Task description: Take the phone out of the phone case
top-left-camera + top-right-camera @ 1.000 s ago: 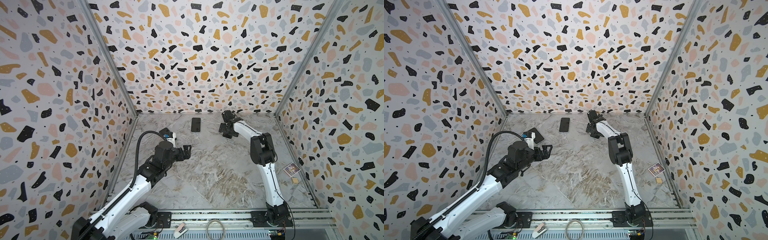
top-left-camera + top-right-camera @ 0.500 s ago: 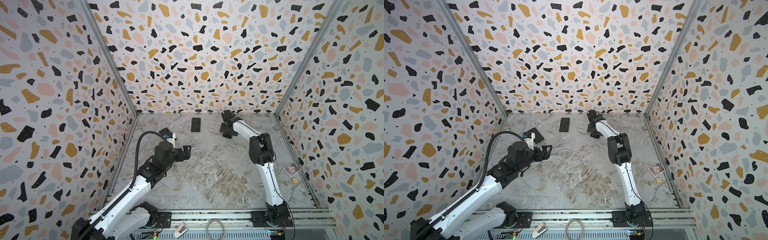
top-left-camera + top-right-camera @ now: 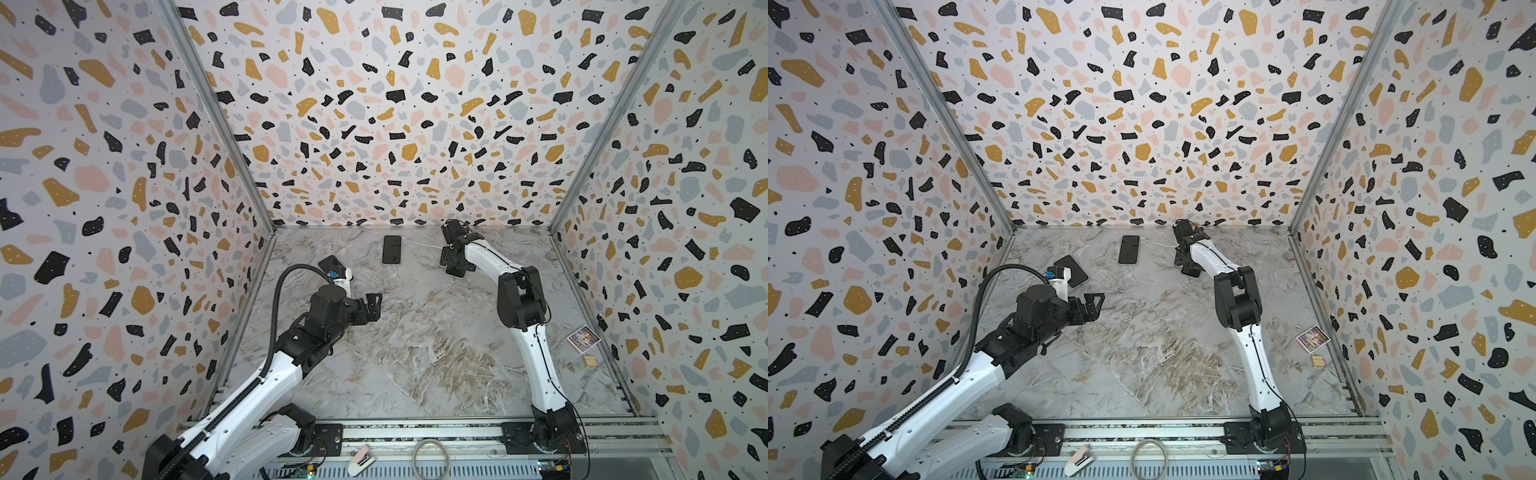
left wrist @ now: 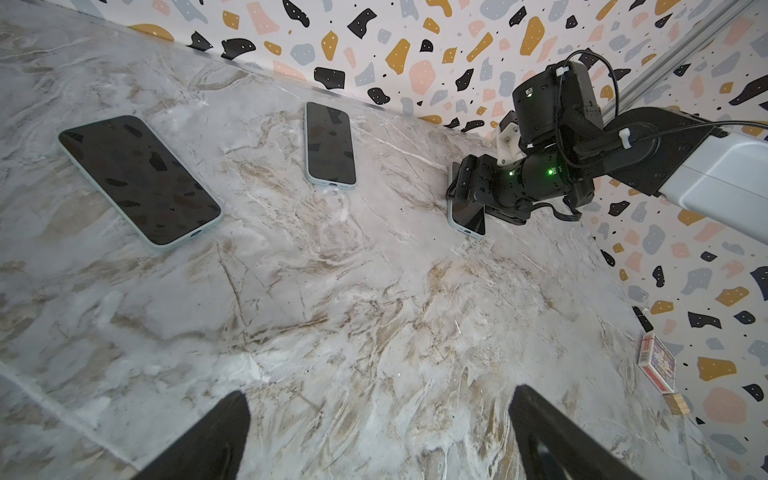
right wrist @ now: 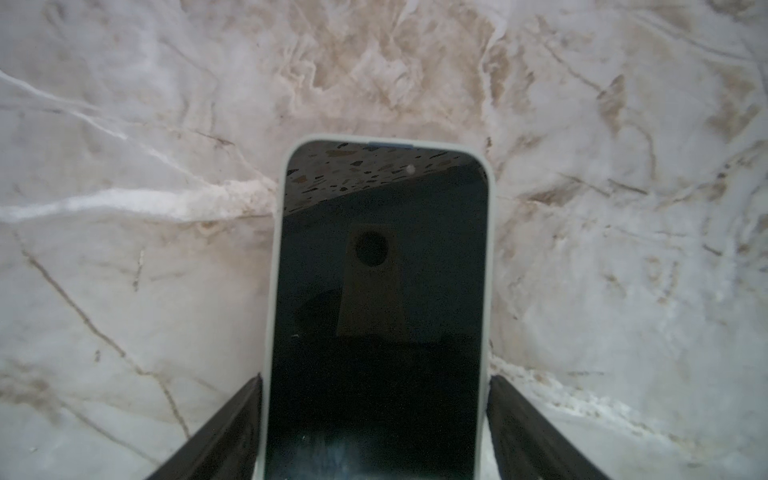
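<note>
**Right gripper point(image 5: 376, 380) grasping the phone point(image 5: 378, 291); left gripper point(image 4: 380, 436) hanging released.**
The phone is lying flat, screen up, in its pale phone case point(image 5: 491, 195) on the marble table point(image 3: 415, 353), toward the far wall and right of the middle. The right gripper's black fingers point(image 5: 232, 424) are pressing against the case's two long sides. The left gripper is hovering over bare marble, jaws spread wide, grasping nothing. A second cased phone point(image 4: 330, 143) and a third cased phone point(image 4: 139, 183) are lying flat to its left.
</note>
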`<state>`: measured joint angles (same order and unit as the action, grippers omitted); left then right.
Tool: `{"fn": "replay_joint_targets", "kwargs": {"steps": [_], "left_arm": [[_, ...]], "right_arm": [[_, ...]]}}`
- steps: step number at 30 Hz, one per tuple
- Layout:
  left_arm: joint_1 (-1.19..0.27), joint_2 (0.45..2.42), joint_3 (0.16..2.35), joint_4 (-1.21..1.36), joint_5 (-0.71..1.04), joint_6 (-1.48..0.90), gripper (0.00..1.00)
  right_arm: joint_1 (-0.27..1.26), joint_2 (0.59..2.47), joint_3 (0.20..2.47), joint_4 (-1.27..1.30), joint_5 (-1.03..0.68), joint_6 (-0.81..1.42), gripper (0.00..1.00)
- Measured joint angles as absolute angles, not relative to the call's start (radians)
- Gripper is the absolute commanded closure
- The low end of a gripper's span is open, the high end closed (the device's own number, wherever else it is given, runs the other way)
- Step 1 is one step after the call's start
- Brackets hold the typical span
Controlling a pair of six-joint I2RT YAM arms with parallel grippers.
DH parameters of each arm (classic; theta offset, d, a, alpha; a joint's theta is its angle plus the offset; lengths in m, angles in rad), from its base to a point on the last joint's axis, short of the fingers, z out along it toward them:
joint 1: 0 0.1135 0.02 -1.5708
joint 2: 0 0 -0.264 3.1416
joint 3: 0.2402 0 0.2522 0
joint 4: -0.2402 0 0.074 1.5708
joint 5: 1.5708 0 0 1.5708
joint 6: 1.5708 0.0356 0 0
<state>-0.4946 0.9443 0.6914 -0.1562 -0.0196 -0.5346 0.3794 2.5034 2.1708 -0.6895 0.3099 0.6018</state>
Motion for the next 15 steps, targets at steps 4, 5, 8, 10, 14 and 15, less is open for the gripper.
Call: {"fn": "replay_joint_targets", "kwargs": {"steps": [4, 5, 8, 10, 14, 15], "left_arm": [[-0.495, 0.938, 0.686, -0.156, -0.019, -0.535, 0.0], [-0.495, 0.936, 0.684, -0.156, -0.018, -0.535, 0.0], [-0.495, 0.932, 0.679, -0.156, -0.017, -0.535, 0.01], [-0.495, 0.931, 0.679, -0.154, -0.016, -0.535, 0.0], [-0.495, 0.932, 0.678, -0.141, -0.007, -0.54, 0.0], [-0.495, 0.933, 0.677, -0.137, -0.003, -0.543, 0.0]], "right_arm": [[0.379, 2.506, 2.175, -0.693, 0.31, 0.598, 0.19], [0.379, 2.506, 2.175, -0.693, 0.31, 0.597, 0.2], [0.379, 2.505, 2.167, -0.684, 0.311, 0.592, 0.27], [0.379, 2.491, 2.139, -0.661, 0.314, 0.587, 0.31], [0.379, 2.426, 2.007, -0.574, 0.321, 0.574, 0.38], [0.378, 2.41, 1.98, -0.559, 0.321, 0.572, 0.39]]}}
